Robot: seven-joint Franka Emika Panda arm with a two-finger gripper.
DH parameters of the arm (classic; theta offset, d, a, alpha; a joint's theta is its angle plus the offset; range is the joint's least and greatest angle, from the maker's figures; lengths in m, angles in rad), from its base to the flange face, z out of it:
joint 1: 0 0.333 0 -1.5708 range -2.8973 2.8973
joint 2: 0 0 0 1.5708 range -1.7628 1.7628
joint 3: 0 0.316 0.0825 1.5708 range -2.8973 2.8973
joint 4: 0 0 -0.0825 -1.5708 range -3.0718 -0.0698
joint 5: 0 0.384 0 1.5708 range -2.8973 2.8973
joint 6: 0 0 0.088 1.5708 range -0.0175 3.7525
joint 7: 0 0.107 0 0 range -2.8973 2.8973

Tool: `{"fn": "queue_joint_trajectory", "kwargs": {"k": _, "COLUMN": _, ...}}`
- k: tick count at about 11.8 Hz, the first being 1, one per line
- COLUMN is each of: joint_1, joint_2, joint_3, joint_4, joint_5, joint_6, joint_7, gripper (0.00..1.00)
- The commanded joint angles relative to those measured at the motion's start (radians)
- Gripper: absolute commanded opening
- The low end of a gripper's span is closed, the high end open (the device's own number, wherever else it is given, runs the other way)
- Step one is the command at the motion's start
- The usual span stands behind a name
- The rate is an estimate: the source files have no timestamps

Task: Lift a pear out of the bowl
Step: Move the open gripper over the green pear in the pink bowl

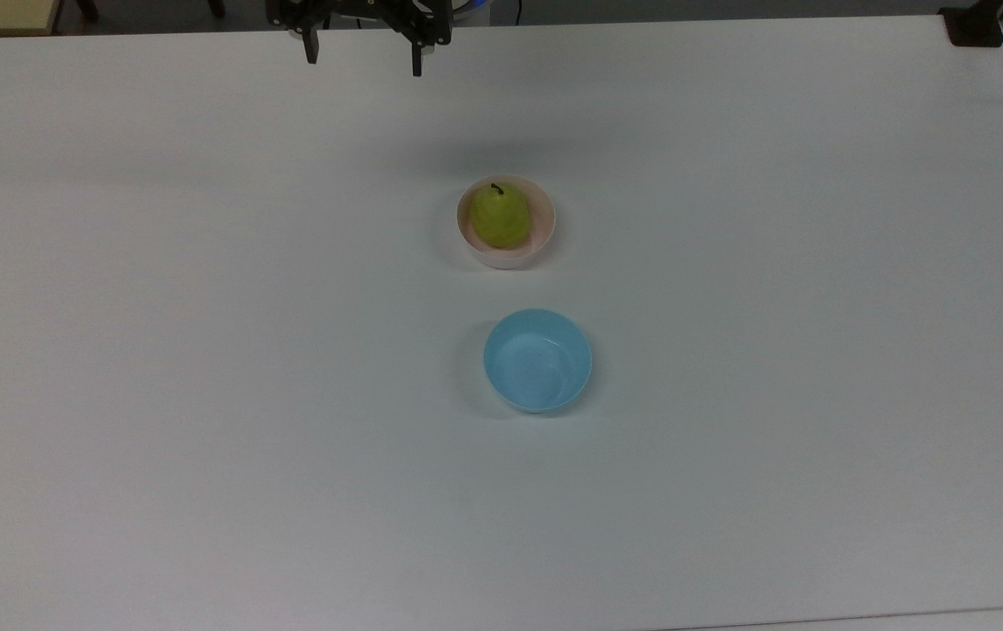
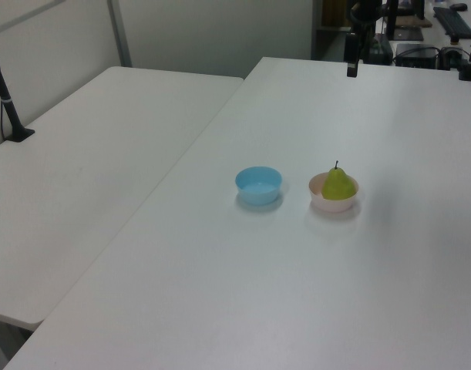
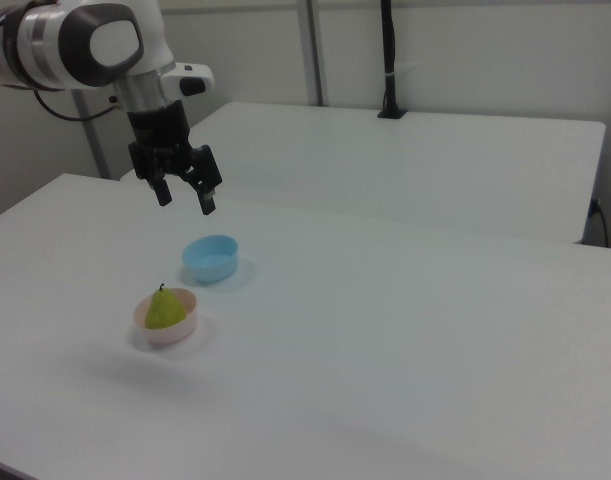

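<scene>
Pear [image 1: 500, 217] sits inside the pale pink bowl [image 1: 540, 235], stem up, while the end effector [image 3: 186, 195] hangs well apart from it in the air. In the right view the white arm [image 3: 80, 42] enters from the right view's upper left, bends down at its wrist, and points the black end effector downward with its two fingers [image 3: 209, 199] spread and nothing between them. In the top view the end effector [image 1: 364, 57] shows at the upper edge, its fingertips hanging over the far part of the surface [image 1: 203, 350], toward the top view's left of the bowl. In the left view one dark finger [image 2: 351, 67] hangs near the far end of the surface.

The pear [image 3: 165, 308] is yellow-green and rounded, with a short dark stem, and is narrower than the bowl [image 3: 174, 328]; in the top view it lies toward the left side of the bowl's inside. The bowl is small, round and smooth.

A light blue bowl [image 1: 537, 359] of similar size stands near the pink one, apart from it and holding nothing. Both rest on a broad white surface. A second white table [image 3: 405, 160] adjoins it, carrying a dark upright pole [image 3: 388, 60] on a base. Pale walls stand behind.
</scene>
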Motion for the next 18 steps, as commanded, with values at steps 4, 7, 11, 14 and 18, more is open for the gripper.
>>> {"fn": "queue_joint_trajectory", "kwargs": {"k": 4, "joint_1": 0.0, "joint_2": -0.002, "joint_3": 0.001, "joint_4": 0.006, "joint_5": 0.005, "joint_6": -0.023, "joint_7": 0.0, "gripper": 1.0}}
{"fn": "queue_joint_trajectory", "kwargs": {"k": 7, "joint_1": 0.008, "joint_2": 0.0, "joint_3": 0.002, "joint_4": 0.003, "joint_5": 0.005, "joint_6": -0.02, "joint_7": 0.0, "gripper": 1.0}}
{"fn": "queue_joint_trajectory", "kwargs": {"k": 11, "joint_1": 0.058, "joint_2": 0.008, "joint_3": 0.017, "joint_4": 0.005, "joint_5": 0.008, "joint_6": -0.006, "joint_7": -0.003, "gripper": 1.0}}
{"fn": "queue_joint_trajectory", "kwargs": {"k": 14, "joint_1": 0.133, "joint_2": 0.011, "joint_3": 0.022, "joint_4": -0.006, "joint_5": 0.009, "joint_6": -0.003, "joint_7": -0.003, "gripper": 1.0}}
{"fn": "queue_joint_trajectory", "kwargs": {"k": 18, "joint_1": 0.201, "joint_2": 0.06, "joint_3": 0.024, "joint_4": -0.073, "joint_5": 0.009, "joint_6": 0.064, "joint_7": -0.003, "gripper": 1.0}}
